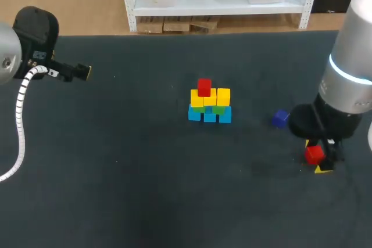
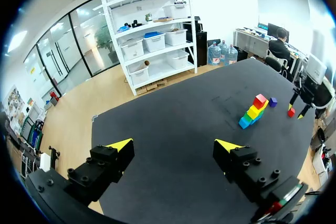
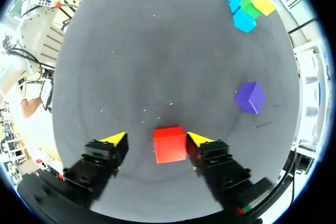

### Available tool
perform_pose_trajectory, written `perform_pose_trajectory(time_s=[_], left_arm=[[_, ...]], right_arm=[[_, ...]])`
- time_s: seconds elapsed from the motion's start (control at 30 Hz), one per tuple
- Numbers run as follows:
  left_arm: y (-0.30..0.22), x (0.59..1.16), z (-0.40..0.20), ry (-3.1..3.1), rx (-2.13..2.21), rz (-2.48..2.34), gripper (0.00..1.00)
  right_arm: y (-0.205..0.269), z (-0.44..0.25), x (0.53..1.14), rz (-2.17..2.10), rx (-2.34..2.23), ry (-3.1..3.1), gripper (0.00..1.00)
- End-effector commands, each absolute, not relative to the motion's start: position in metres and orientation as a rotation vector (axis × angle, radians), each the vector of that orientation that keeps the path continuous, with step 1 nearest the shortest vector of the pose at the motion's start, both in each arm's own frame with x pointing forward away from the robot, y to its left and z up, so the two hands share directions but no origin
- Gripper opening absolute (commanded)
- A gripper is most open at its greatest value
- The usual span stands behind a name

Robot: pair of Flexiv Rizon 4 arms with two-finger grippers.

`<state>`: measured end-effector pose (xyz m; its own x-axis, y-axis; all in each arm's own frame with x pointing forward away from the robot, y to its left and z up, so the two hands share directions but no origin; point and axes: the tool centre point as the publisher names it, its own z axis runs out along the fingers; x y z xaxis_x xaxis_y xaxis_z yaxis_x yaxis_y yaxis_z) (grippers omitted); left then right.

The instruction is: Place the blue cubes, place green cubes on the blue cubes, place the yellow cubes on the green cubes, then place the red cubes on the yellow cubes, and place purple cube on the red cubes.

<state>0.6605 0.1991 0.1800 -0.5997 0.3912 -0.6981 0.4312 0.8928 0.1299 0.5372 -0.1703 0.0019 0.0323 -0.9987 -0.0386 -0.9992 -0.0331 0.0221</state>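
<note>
Stack [image 1: 210,105]: standing near the middle of the table [image 1: 145,190].
Blue cubes [image 1: 210,115]: sitting side by side on the table, forming the bottom row.
Green cubes [image 1: 218,109]: resting on the blue row, mostly hidden behind the yellow ones in the head view.
Yellow cubes [image 1: 210,97]: lying in a row on the green layer.
Stacked red cube [image 1: 204,87]: sitting on the yellow row, toward its left end.
Purple cube [image 1: 280,118]: lying alone on the table, right of the stack, apart from it.
Loose red cube [image 3: 169,144]: resting on the table between the right gripper's fingers, close against one finger, showing a clear gap to the other.
Right gripper [image 3: 156,140]: hanging low at the table, fingers parted, not clamping the loose red cube.
Left gripper [image 2: 174,145]: hovering over the table's far left, fingers spread wide, gripping nothing.
</note>
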Motion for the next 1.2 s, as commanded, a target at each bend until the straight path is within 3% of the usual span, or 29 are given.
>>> perform_pose_trajectory(time_s=[0.03, 0.67, 1.2], left_arm=[[0.2, 0.66, 0.18, 2.278, 0.59, -0.072, 1.0], [0.2, 0.66, 0.18, 2.278, 0.59, -0.072, 1.0], [0.2, 0.66, 0.18, 2.278, 0.59, -0.072, 1.0]], right_arm=[[-0.172, -0.001, 0.536, 0.028, -2.223, 2.177, 0.0], [-0.153, 0.058, 0.596, 0.057, -2.122, 2.233, 0.0], [-0.072, 0.118, 0.651, -0.004, -2.119, 2.225, 0.0]])
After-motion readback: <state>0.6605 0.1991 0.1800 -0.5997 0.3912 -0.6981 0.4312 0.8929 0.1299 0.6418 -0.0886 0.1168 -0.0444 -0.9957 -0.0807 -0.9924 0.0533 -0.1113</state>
